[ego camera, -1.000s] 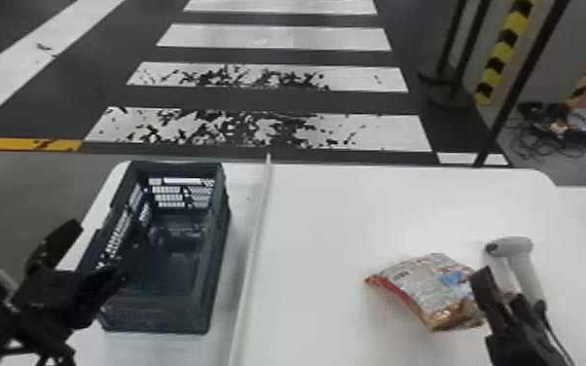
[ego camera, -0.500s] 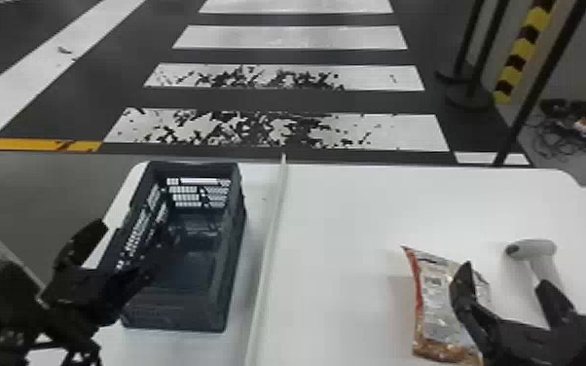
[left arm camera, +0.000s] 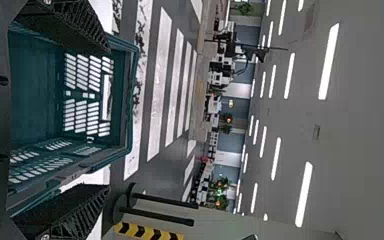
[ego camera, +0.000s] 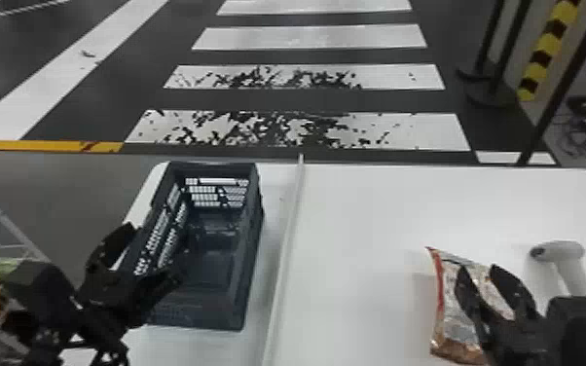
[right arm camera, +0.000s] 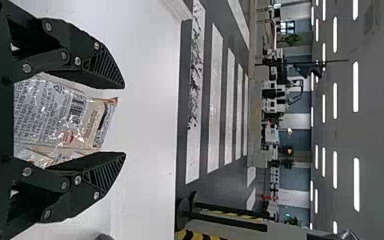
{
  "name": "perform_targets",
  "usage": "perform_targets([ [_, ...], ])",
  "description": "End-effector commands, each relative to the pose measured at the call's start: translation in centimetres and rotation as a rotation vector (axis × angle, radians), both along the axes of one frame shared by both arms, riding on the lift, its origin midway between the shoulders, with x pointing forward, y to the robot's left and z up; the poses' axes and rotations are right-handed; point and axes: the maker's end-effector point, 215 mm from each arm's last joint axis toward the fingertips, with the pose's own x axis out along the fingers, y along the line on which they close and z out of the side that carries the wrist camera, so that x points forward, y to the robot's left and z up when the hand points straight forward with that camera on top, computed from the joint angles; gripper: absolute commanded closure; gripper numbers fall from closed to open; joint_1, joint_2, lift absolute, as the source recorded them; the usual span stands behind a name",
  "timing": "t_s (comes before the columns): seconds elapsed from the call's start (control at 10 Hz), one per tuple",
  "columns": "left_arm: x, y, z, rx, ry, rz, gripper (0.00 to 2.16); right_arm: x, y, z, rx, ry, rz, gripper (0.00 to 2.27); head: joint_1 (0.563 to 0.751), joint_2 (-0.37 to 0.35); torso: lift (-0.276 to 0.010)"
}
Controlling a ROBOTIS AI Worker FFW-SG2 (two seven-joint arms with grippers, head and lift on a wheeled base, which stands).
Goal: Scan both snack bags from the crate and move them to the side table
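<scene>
Snack bag (ego camera: 452, 319) lies well right of the crate (ego camera: 199, 311); right gripper (ego camera: 479, 271) straddles it, closing. Risk: closing on loose film could let it slip; folds could hide the barcode (right arm camera: 77, 107) from the scanner (ego camera: 559, 250). Scanner is farther right of the crate, near that gripper, so a sideways swing may bump it. Strip (ego camera: 284, 248) just right of crate may snag low carries. Left gripper (ego camera: 155, 255) at crate's near-left side, released; drifting could nudge crate.
</scene>
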Motion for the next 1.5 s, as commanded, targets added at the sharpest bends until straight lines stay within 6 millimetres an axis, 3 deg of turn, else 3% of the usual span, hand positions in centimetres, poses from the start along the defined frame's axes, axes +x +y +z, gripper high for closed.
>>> perform_targets([
  [0.0, -0.1, 0.1, -0.1, 0.004, 0.001, 0.003, 0.03, 0.4, -0.7, -0.3, -0.01, -0.007, 0.0, 2.24, 0.695, 0.102, -0.095],
  [0.6, -0.5, 0.2, 0.1, 0.012, -0.012, 0.006, 0.03, 0.1, -2.5, -5.2, 0.025, 0.079, 0.012, 2.24, 0.695, 0.073, -0.095],
  [1.4, -0.7, 0.3, 0.1, 0.012, -0.017, 0.009, 0.03, -2.3, -1.1, -9.7, -0.011, 0.09, 0.082, 2.24, 0.695, 0.082, -0.095],
])
